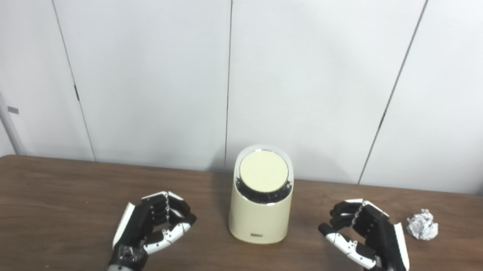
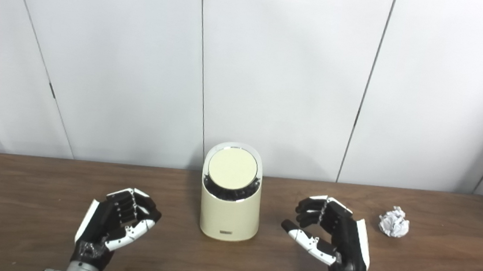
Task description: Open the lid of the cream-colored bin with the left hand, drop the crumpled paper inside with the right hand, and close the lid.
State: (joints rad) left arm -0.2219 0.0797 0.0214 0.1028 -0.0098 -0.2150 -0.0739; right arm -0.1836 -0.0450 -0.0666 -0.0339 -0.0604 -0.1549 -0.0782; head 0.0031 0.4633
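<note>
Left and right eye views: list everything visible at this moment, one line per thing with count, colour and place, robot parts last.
bin: one, cream-coloured, upright at the table's middle, near the far edge.
lid: one, cream disc with a shiny rim, closed on the bin's slanted top.
crumpled paper: one, white, on the table beyond and outboard of the right hand, apart from it.
table: one, dark brown wood, across the lower picture.
wall panels: several, white with dark seams, behind the table.
left hand: one, black and white, above the table left of the bin, fingers curled, holding nothing.
right hand: one, black and white, right of the bin, fingers curled apart, holding nothing.
</note>
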